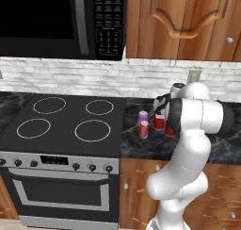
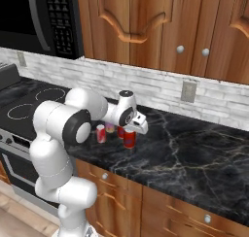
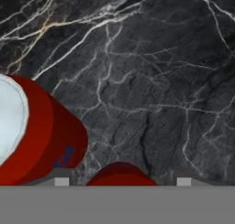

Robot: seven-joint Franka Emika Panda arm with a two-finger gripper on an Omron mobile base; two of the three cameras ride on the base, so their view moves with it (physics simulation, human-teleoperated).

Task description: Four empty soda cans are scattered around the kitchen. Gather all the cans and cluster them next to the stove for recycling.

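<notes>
Four soda cans cluster on the counter at the stove's three o'clock; gripper straddles one, grip unclear; next, release and retreat upward.

Soda cans upright, clustered – beside the stove.

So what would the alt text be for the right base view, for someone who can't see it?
A white robot arm reaches over a black marbled counter, its tool down at a red soda can among a small cluster of cans. A black stove lies to the left, with wood cabinets above.
</notes>
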